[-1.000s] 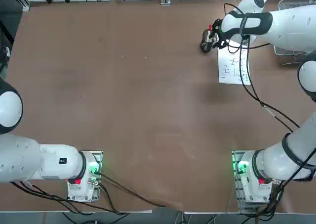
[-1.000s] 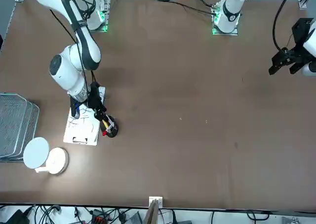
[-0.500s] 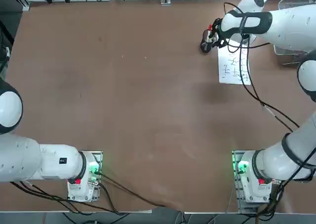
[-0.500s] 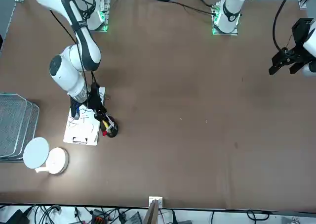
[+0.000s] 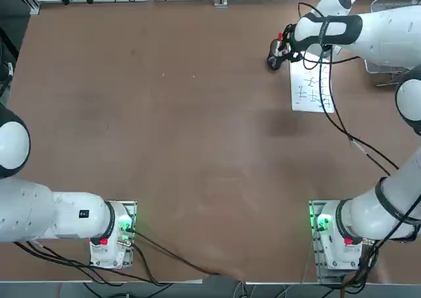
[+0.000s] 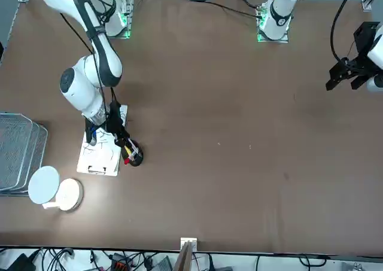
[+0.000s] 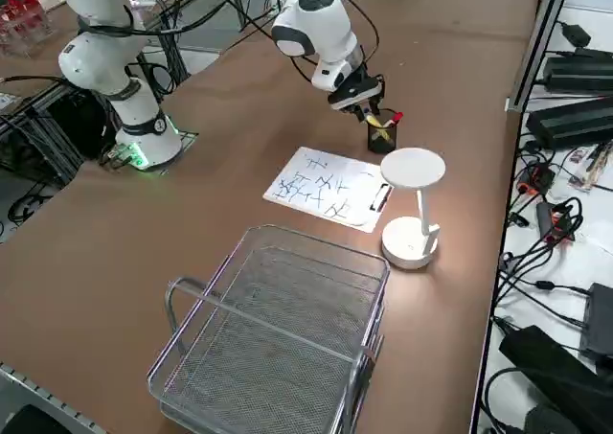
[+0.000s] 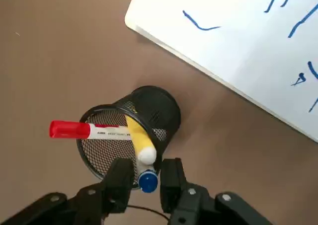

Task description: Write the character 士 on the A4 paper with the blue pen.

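The A4 paper [image 5: 310,87] [image 6: 100,151] [image 7: 321,187] [image 8: 238,36] lies at the table's far right, covered in blue handwritten characters. Beside it stands a black mesh pen cup [image 5: 275,61] [image 7: 381,132] [image 8: 134,130]. The blue pen [image 8: 147,181] stands in the cup with its blue end up, next to a yellow pen [image 8: 139,135] and a red-topped pen [image 8: 69,129]. My right gripper [image 8: 147,178] [image 5: 284,48] [image 7: 369,108] hangs right over the cup. Its fingers flank the blue pen's end with slim gaps on both sides, so it is open.
A white desk lamp [image 7: 412,204] [image 6: 51,190] stands just beyond the paper's clipped edge. A wire basket [image 7: 278,338] [image 6: 18,151] sits at the table's right edge. A black cable runs from my arm across the paper.
The right gripper's fingers have drawn closer together around the blue pen's end. The arm has hardly moved, and the paper and cup stay where they were.
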Controlling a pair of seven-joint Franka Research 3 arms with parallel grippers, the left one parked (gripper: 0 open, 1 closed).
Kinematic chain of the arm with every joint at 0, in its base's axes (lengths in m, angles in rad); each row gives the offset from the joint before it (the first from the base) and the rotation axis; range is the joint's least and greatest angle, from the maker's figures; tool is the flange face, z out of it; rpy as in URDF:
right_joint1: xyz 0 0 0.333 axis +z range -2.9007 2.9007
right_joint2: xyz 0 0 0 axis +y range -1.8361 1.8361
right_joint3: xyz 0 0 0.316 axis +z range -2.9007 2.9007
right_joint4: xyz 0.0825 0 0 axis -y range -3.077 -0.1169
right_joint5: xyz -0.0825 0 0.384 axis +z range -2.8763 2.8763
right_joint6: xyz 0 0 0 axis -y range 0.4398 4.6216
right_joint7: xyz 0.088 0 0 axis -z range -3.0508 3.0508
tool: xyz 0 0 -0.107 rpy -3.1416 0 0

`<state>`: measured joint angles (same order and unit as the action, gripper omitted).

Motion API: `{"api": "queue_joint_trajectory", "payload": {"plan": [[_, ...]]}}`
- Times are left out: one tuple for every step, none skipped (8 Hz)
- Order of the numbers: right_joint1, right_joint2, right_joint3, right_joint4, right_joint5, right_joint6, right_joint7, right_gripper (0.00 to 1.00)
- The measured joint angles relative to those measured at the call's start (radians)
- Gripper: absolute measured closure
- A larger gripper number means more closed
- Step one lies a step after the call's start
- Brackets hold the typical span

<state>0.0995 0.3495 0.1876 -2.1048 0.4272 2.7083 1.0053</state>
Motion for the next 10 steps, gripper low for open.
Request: {"api": "queue_joint_trajectory", "payload": {"plan": [[0.000, 0.000, 0.000, 0.000, 0.000, 0.000, 0.001, 0.64], [0.001, 0.000, 0.000, 0.000, 0.000, 0.000, 0.003, 0.70], [0.001, 0.000, 0.000, 0.000, 0.000, 0.000, 0.004, 0.71], [0.001, 0.000, 0.000, 0.000, 0.000, 0.000, 0.005, 0.73], [0.001, 0.000, 0.000, 0.001, 0.000, 0.000, 0.006, 0.74], [0.001, 0.000, 0.000, 0.001, 0.000, 0.000, 0.006, 0.75], [0.001, 0.000, 0.000, 0.004, 0.000, 0.000, 0.007, 0.77], [0.002, 0.000, 0.000, 0.007, 0.000, 0.000, 0.007, 0.78], [0.002, 0.000, 0.000, 0.009, 0.000, 0.000, 0.007, 0.80], [0.002, 0.000, 0.000, 0.012, 0.000, 0.000, 0.007, 0.81]]}}
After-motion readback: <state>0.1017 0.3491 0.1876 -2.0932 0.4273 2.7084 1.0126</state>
